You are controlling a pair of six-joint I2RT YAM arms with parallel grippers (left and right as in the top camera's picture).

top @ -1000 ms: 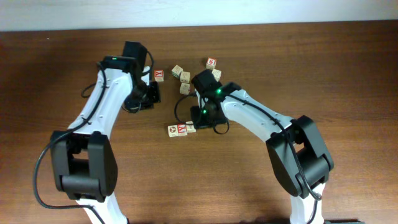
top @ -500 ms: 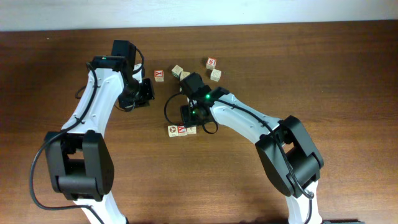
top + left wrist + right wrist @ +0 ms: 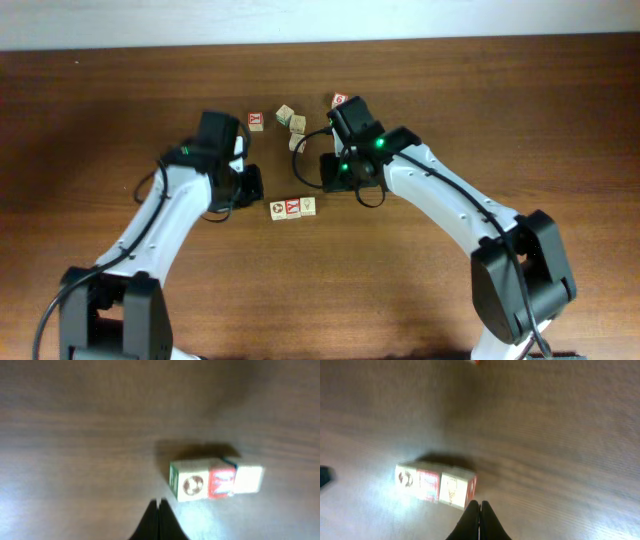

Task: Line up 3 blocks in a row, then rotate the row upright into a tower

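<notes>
Three pale wooden blocks lie side by side in a short row on the table. One has a dark round mark (image 3: 278, 210) (image 3: 192, 485) (image 3: 406, 478), the middle one a red letter (image 3: 293, 208) (image 3: 221, 483) (image 3: 427, 484), and the last a faint letter (image 3: 308, 206) (image 3: 249, 480) (image 3: 453, 490). My left gripper (image 3: 257, 188) (image 3: 158, 505) is shut and empty, just left of the row's round-mark end. My right gripper (image 3: 323, 178) (image 3: 480, 505) is shut and empty, a little behind the row's faint-letter end, not touching it.
Several other wooden letter cubes lie loose at the back: one with a red letter (image 3: 256, 120), a cluster (image 3: 296, 126), and one with a red mark (image 3: 340, 101) beside my right wrist. The table (image 3: 500, 90) is dark wood.
My left arm has moved a little towards me, beside the row's left end. My right gripper has pulled back and to the right, away from the row. Both stayed shut.
</notes>
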